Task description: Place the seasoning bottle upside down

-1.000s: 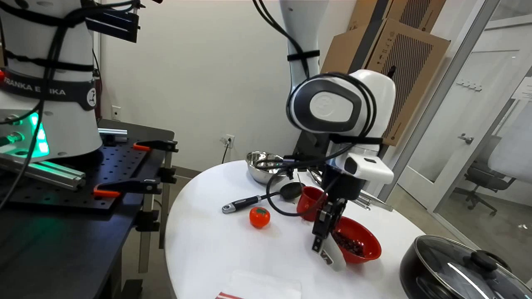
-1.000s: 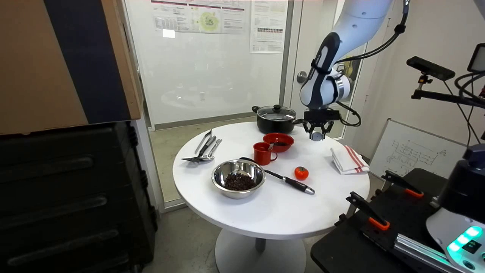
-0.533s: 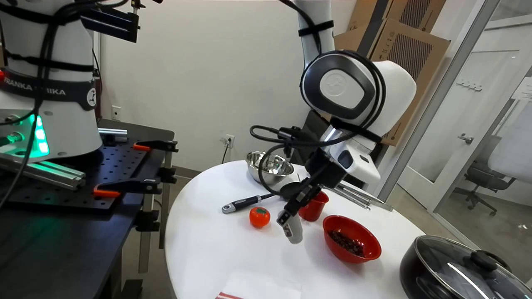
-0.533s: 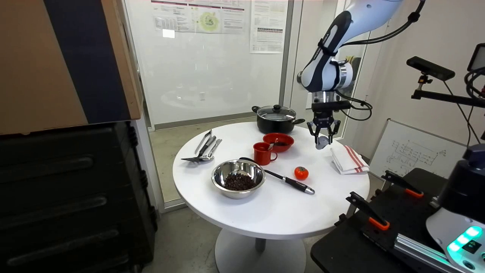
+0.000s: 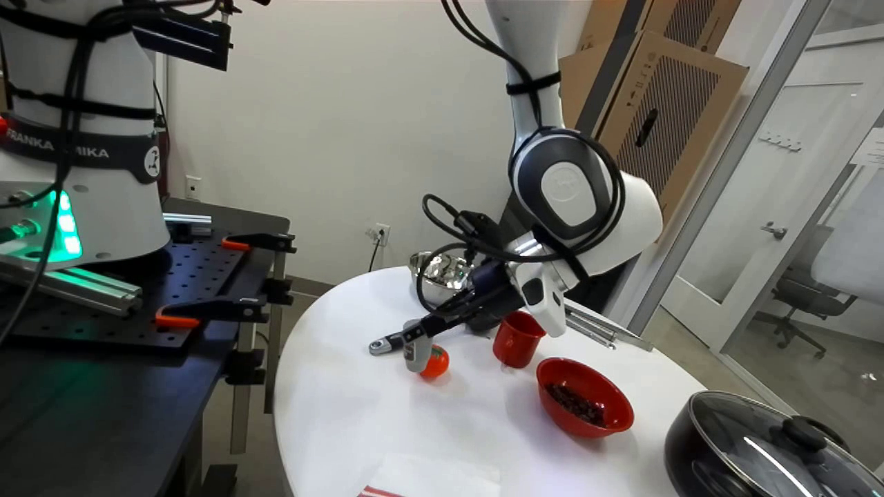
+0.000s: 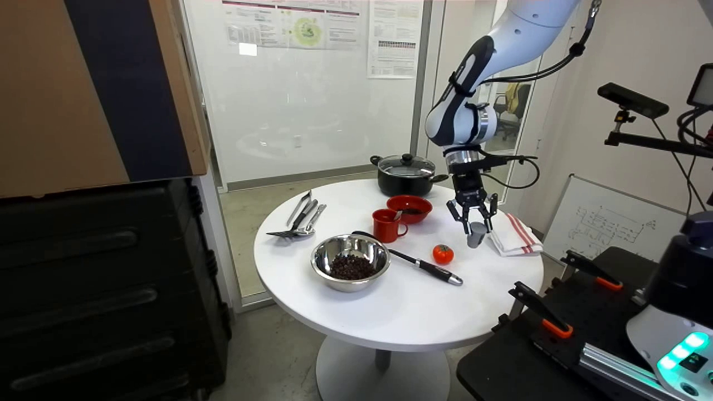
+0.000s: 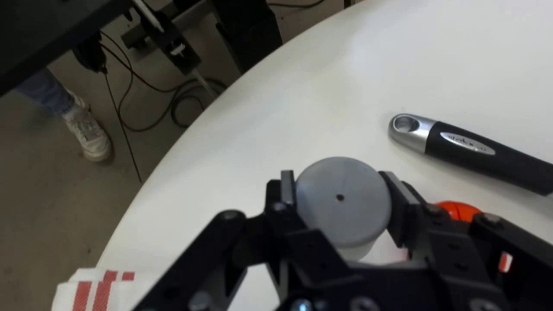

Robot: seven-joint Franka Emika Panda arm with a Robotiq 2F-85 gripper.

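Observation:
The seasoning bottle [image 5: 418, 355] is a small grey-white cylinder. It also shows in an exterior view [image 6: 477, 235] and in the wrist view [image 7: 343, 203]. My gripper [image 5: 416, 333] is shut on it, with one finger on each side; the gripper also shows in an exterior view [image 6: 474, 224] and in the wrist view [image 7: 339, 190]. A flat round grey end with a small dark hole faces the wrist camera. The bottle's far end is mostly hidden there. It seems held above the white table [image 6: 412, 301], tilted slightly, between the tomato and the towel.
A red tomato [image 6: 443, 254] and a black-handled utensil [image 6: 431, 270] lie close to the gripper. A folded striped towel [image 6: 512, 236] is on the other side. A red mug [image 5: 518, 338], red bowl [image 5: 615, 414], black pot [image 5: 697, 442] and steel bowl [image 6: 351, 285] stand around.
My gripper, still holding the bottle, has moved from beside the red bowl toward the tomato and the table's robot side. The hand has tilted over, and the bottle's lean has changed.

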